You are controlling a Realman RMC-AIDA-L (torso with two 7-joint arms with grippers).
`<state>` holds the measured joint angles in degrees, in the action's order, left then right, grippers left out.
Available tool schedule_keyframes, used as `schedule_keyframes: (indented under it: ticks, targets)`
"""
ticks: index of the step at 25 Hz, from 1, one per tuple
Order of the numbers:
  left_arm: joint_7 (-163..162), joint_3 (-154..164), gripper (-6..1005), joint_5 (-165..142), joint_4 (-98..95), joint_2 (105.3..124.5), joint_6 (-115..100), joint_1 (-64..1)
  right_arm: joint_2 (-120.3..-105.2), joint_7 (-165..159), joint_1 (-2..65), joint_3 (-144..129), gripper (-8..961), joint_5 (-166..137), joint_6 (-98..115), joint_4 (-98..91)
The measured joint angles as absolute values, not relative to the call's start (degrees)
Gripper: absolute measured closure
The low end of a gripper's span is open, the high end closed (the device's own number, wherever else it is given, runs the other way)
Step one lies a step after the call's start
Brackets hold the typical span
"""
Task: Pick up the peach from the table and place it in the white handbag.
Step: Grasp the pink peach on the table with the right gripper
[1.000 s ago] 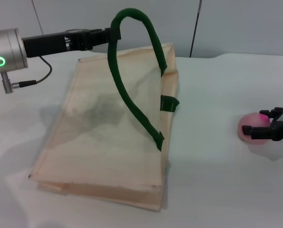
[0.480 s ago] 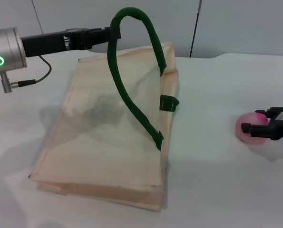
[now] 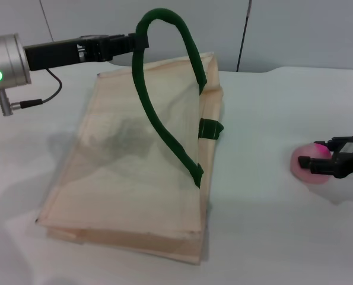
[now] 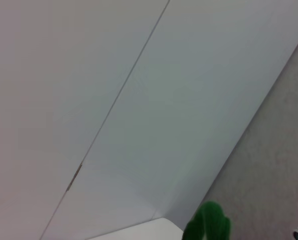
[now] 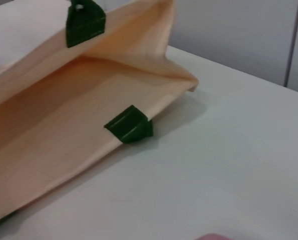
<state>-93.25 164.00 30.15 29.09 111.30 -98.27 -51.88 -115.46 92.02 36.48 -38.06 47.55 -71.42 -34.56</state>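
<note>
The white handbag (image 3: 134, 172) lies flat on the table, its mouth facing right. My left gripper (image 3: 137, 41) is shut on the top of one dark green handle (image 3: 164, 124) and holds that loop up, which lifts the bag's upper side. The handle's tip shows in the left wrist view (image 4: 207, 225). The pale pink peach (image 3: 304, 169) is at the far right, between the black fingers of my right gripper (image 3: 317, 154), which is closing on it, low at the table. The right wrist view shows the bag's open mouth (image 5: 63, 130) and a sliver of the peach (image 5: 214, 236).
The white table (image 3: 259, 119) spreads between the bag and the peach. A grey panelled wall (image 3: 295, 29) stands behind the table. A green handle tab (image 3: 210, 129) sits at the bag's right edge.
My right gripper and the peach have moved a little left, toward the bag. The left gripper and the raised handle have barely moved.
</note>
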Motion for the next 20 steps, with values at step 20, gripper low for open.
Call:
schedule_keyframes:
  ticks: [20]
  targets:
    - [-93.4,164.0,879,30.1,29.1,111.26,-98.3,-51.8,-115.58,91.9,36.2,-38.0,468,47.6,-72.6,-36.0]
